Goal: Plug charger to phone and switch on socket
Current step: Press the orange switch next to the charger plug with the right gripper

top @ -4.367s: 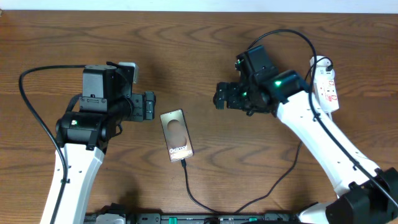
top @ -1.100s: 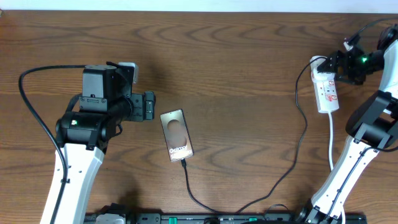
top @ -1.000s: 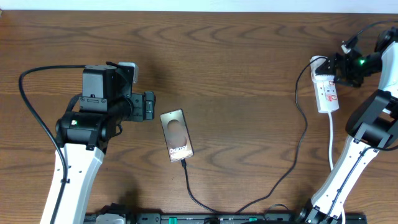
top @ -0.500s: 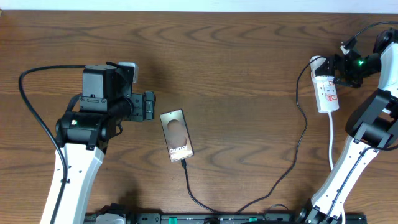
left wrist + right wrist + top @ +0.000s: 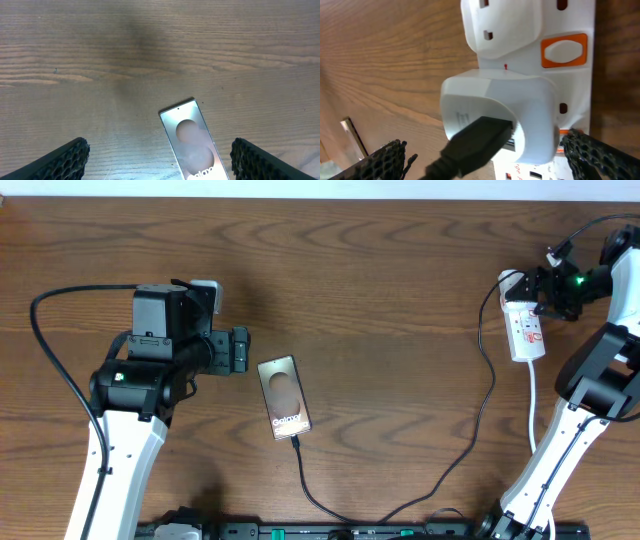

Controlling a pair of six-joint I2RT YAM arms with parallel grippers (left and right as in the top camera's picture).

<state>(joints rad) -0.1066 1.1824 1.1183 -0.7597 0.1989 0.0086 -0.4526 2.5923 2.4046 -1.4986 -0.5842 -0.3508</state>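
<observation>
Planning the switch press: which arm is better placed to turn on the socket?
Right. The right gripper hangs over the socket, orange switch in its view; the left gripper is beside the phone.

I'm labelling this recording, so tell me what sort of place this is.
Probably a robotics test bench, not a home: a left arm and right arm stand at a wooden table, with a phone, charger cable and white power strip laid out.
</observation>
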